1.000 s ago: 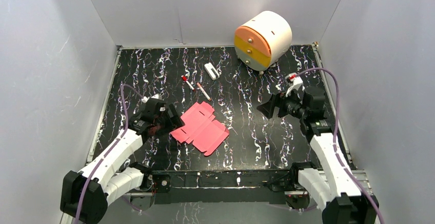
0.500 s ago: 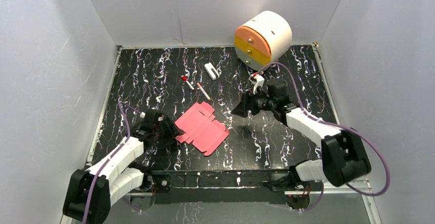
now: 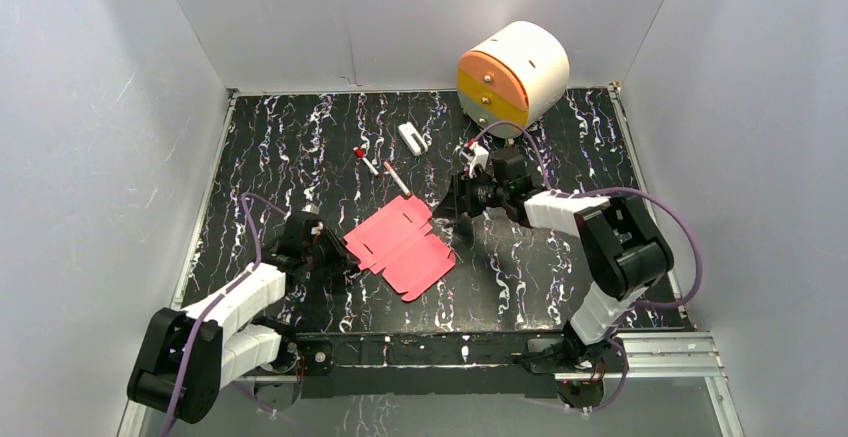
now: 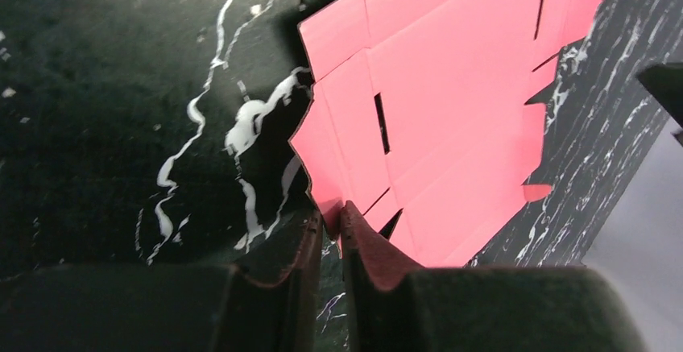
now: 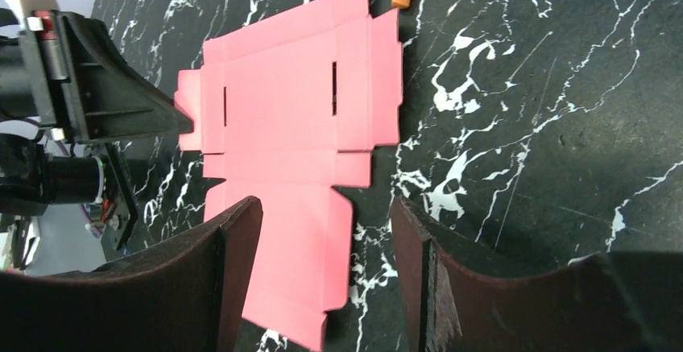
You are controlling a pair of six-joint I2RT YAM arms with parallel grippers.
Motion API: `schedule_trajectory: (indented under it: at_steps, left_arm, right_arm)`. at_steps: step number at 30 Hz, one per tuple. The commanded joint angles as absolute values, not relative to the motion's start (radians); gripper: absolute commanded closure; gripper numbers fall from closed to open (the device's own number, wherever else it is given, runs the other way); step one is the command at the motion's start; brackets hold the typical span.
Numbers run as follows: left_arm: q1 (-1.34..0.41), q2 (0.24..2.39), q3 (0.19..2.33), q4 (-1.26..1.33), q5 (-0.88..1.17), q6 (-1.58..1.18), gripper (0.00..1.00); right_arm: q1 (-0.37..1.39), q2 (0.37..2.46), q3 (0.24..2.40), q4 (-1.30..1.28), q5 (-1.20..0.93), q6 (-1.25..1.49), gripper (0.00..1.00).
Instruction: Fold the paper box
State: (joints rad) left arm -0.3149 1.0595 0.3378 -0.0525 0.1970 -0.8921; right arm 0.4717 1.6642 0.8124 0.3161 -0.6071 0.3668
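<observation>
The paper box [image 3: 402,247] is a flat pink-red cut-out sheet with flaps and slots, lying on the black marbled table near the front middle. My left gripper [image 3: 338,254] is at its left corner. In the left wrist view the jaws [image 4: 332,213] are shut on that corner flap of the sheet [image 4: 451,102]. My right gripper [image 3: 448,208] hovers at the sheet's far right edge, open. In the right wrist view its fingers [image 5: 238,263] straddle a flap of the sheet [image 5: 290,110] with a wide gap and touch nothing.
A round white drawer unit [image 3: 512,75] with orange and yellow fronts stands at the back right. Two pens [image 3: 397,178] [image 3: 366,161] and a small white object [image 3: 411,138] lie just behind the sheet. Grey walls enclose three sides.
My left gripper moved in and shut on the sheet's left corner. My right arm swung left to the sheet's right edge, its jaws narrowing somewhat. The sheet shifted slightly.
</observation>
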Motion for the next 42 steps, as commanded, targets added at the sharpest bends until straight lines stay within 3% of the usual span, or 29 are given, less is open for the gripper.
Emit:
schedule_trajectory:
  at_steps: [1,7,17,35,42]
  left_arm:
    - [-0.308,1.078,0.351,0.057,0.279,-0.836,0.9]
    - [-0.308,1.132,0.367,0.134,0.394,-0.816,1.0]
    - [-0.308,1.158,0.368,0.195,0.48,-0.837,1.0]
    - [-0.308,1.175,0.376,0.21,0.532,-0.832,1.0]
    - [-0.308,1.214,0.389,0.249,0.565,-0.841,1.0]
  right_arm:
    - [0.474,1.713,0.876,0.387,-0.626,0.357,0.32]
    - [0.444,1.758,0.918,0.328,-0.617,0.313,0.35]
    - [0.417,1.775,0.827,0.417,-0.704,0.379,0.41]
    - [0.318,1.718,0.653,0.508,-0.702,0.408,0.42]
    - [0.321,1.796,0.633,0.668,-0.822,0.514,0.53]
